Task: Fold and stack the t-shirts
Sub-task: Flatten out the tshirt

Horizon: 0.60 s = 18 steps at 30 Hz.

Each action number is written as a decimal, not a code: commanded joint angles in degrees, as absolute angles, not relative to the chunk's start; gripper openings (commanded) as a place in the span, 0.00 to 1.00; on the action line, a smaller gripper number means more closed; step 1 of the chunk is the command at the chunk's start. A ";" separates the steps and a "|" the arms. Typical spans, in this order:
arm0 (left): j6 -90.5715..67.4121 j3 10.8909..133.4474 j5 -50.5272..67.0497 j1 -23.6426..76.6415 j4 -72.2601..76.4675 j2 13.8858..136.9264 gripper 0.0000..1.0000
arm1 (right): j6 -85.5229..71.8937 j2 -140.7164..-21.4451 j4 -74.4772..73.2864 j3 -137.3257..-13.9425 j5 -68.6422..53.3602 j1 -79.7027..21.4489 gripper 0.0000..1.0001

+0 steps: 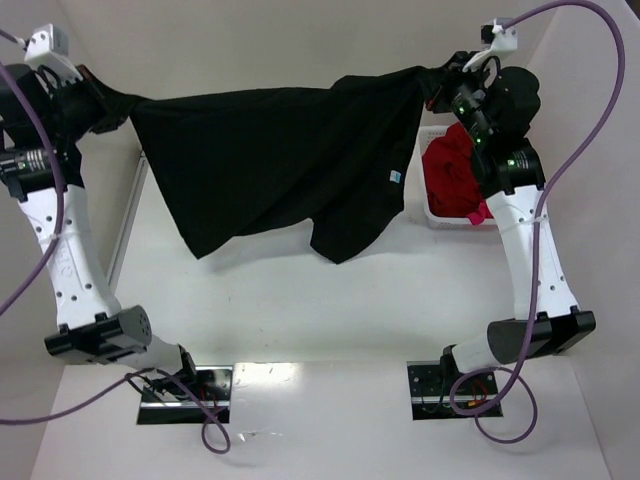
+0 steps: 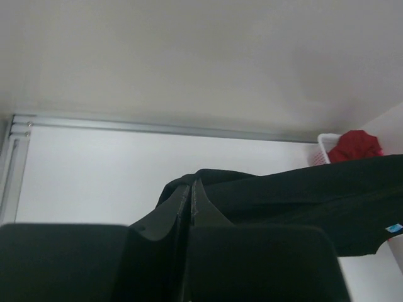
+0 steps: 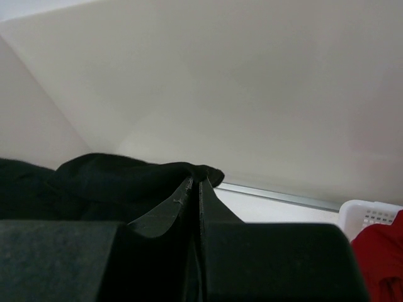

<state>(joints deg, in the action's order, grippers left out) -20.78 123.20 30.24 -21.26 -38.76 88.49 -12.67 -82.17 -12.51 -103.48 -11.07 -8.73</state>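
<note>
A black t-shirt (image 1: 280,160) hangs stretched in the air between both arms, its lower edge drooping toward the table. My left gripper (image 1: 118,108) is shut on its left end, high at the far left; in the left wrist view the cloth (image 2: 296,195) runs off to the right from the closed fingertips (image 2: 190,184). At the far right my right gripper (image 1: 440,82) is shut on the other end, with black cloth (image 3: 126,176) bunched at its tips (image 3: 196,181). A dark red t-shirt (image 1: 455,170) lies in the white basket (image 1: 432,215), a bit of pink (image 1: 480,212) beside it.
The white basket stands at the right edge of the table, below my right gripper. A metal rail (image 1: 128,215) runs along the table's left edge. White walls enclose the back and sides.
</note>
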 commanded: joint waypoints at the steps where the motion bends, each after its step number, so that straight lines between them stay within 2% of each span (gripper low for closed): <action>1: -17.58 116.22 23.83 -20.31 -33.58 80.70 0.00 | -13.97 -82.52 -11.07 -106.00 -8.62 -8.26 0.09; 4: -16.88 108.84 20.48 -19.60 -32.26 75.51 0.00 | -15.55 -83.75 -12.57 -106.79 -8.00 -8.26 0.09; 8: -18.54 105.65 20.48 -19.60 -30.59 69.97 0.00 | -15.56 -85.25 -13.89 -111.69 -6.69 -8.26 0.09; 14: -20.92 99.15 25.65 -19.60 -23.48 65.93 0.00 | -16.79 -88.32 -15.82 -119.95 -4.83 -8.26 0.08; 15: -19.79 97.14 28.36 -19.60 -18.59 64.70 0.00 | -16.79 -88.94 -15.82 -120.75 -4.83 -8.26 0.08; 16: -19.78 93.20 27.69 -19.60 -17.33 63.38 0.00 | -16.79 -88.95 -15.82 -121.46 -4.83 -8.26 0.08; 18: -18.91 93.16 26.72 -19.60 -17.31 62.67 0.00 | -16.79 -88.95 -15.82 -121.99 -4.83 -8.26 0.08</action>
